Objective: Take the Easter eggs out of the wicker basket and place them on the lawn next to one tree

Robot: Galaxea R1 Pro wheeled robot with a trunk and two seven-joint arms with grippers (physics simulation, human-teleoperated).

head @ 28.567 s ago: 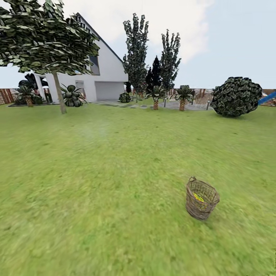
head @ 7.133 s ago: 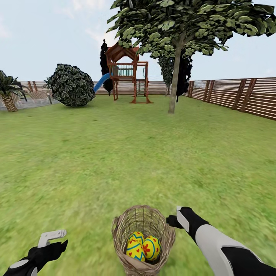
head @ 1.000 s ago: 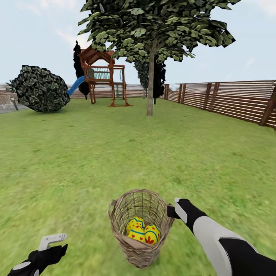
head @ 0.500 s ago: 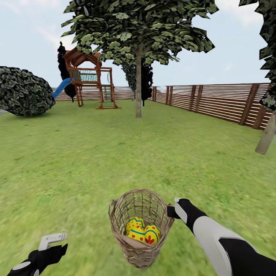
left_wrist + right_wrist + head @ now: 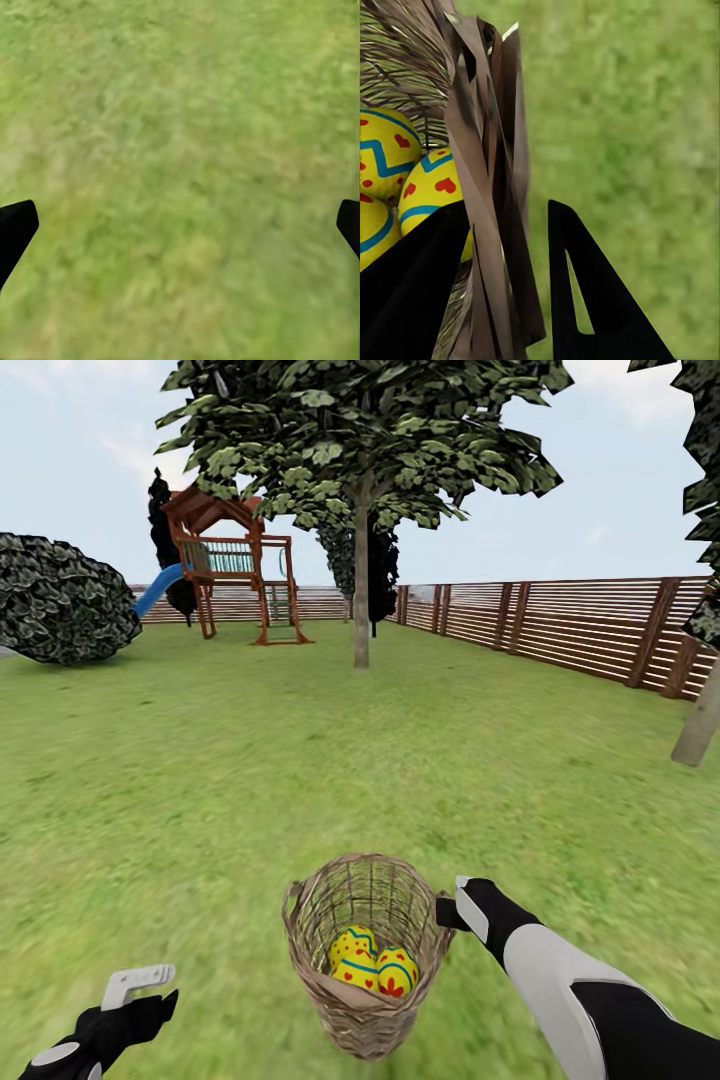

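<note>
We first saw the basket [image 5: 366, 950] far off on the grass [image 5: 250, 760], facing the house. Then we came close and our right gripper [image 5: 447, 908] took hold of its rim, lifting it. Our view has swung to the right: the playset [image 5: 232, 565] and bush [image 5: 60, 598] slid left, and a second tree trunk [image 5: 698, 725] came in by the fence [image 5: 580, 625].

Wooden playset [image 5: 235, 565] with blue slide [image 5: 158, 590] far off. Round dark bush [image 5: 62, 598] beside the slide. Brown slatted fence [image 5: 560, 626] along the far edge and side. Dark columnar trees [image 5: 383, 575] by the fence. Pale sky [image 5: 610, 510], thin cloud.
</note>
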